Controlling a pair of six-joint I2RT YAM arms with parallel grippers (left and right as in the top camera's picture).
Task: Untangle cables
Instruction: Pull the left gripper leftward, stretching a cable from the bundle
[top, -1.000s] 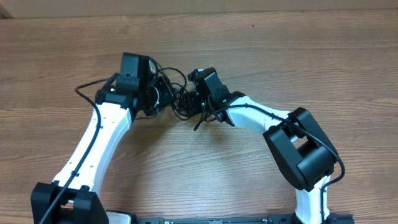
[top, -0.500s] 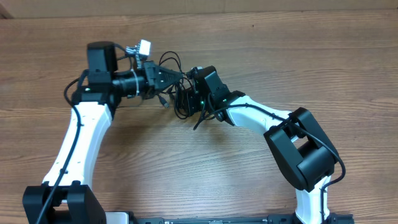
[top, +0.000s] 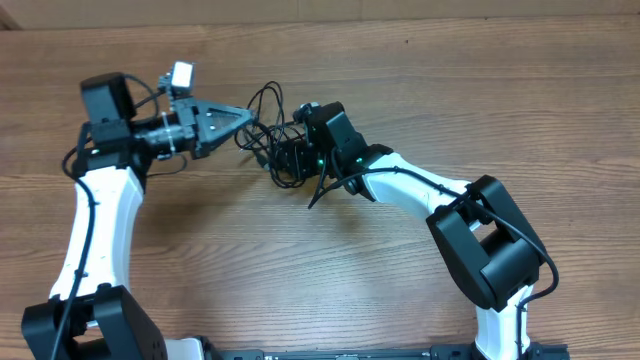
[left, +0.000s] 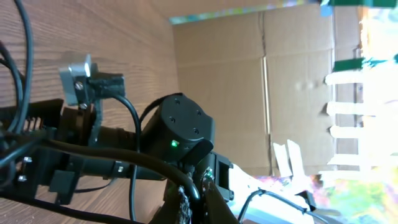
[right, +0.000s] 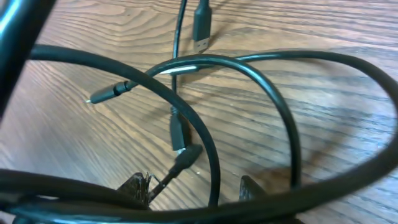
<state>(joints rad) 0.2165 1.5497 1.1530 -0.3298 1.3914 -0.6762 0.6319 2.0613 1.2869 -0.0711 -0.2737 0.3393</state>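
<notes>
Over on the left, the left gripper (top: 243, 118) reaches out above the wooden table (top: 450, 90) and points to the right. Its two fingers are pressed tight together. A thin black strand comes right out of the tip, so it looks like it is pinching one of the cables (top: 272, 138). The rest of the cables sit just past that tip, to its right, in a loose messy knot. One loop sticks out of the knot toward the far side of the table. The knot sits between the two grippers and reaches both.

Next comes the right gripper (top: 293, 157). It points left, into the knot, and from above its tip is hidden in the black cords. In the right wrist view its two fingertips (right: 138, 185) stand partly apart. Bare wood shows between them. A thin cord runs down through the gap, and big loops curve over and in front of the fingers. One cord crosses very close under the camera. I cannot tell if any cord is squeezed. Ahead of the fingers a flat plug (right: 201, 28) lies on the wood, and a small thin plug (right: 107, 94) points left.
</notes>
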